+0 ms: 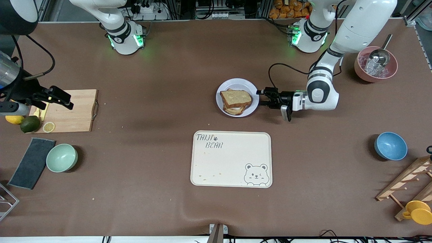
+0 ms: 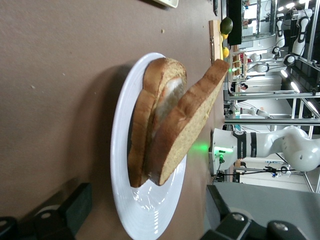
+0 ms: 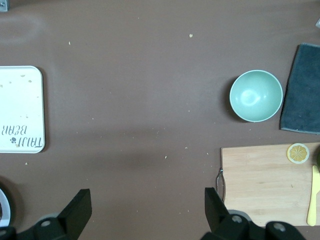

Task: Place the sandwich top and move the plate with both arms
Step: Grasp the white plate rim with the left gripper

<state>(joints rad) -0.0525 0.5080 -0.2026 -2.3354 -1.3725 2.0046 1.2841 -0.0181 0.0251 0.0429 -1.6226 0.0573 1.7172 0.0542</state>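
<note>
The pale round plate (image 1: 253, 88) stands mid-table, farther from the front camera than the tray. On it the brown sandwich top (image 1: 236, 97) leans tilted across an egg-topped slice (image 1: 234, 110). My left gripper (image 1: 262, 98) lies level at the plate's rim on the left arm's side, open, touching nothing. In the left wrist view the plate (image 2: 155, 202) reaches into the gap of the left gripper (image 2: 150, 222), and the sandwich top (image 2: 187, 125) rests aslant on the lower slice (image 2: 142, 130). High over the wooden board hangs my right gripper (image 1: 62, 98), open; in its own view the right gripper (image 3: 145, 210) is empty.
A cream bear tray (image 1: 231, 158) lies nearer the camera than the plate. The cutting board (image 1: 72, 111) with a lemon slice, an avocado (image 1: 29, 124), a green bowl (image 1: 61, 157) and a dark cloth (image 1: 32, 163) sit at the right arm's end. A blue bowl (image 1: 390, 145), a pink bowl (image 1: 375, 65) and a wooden rack (image 1: 410, 184) sit at the left arm's end.
</note>
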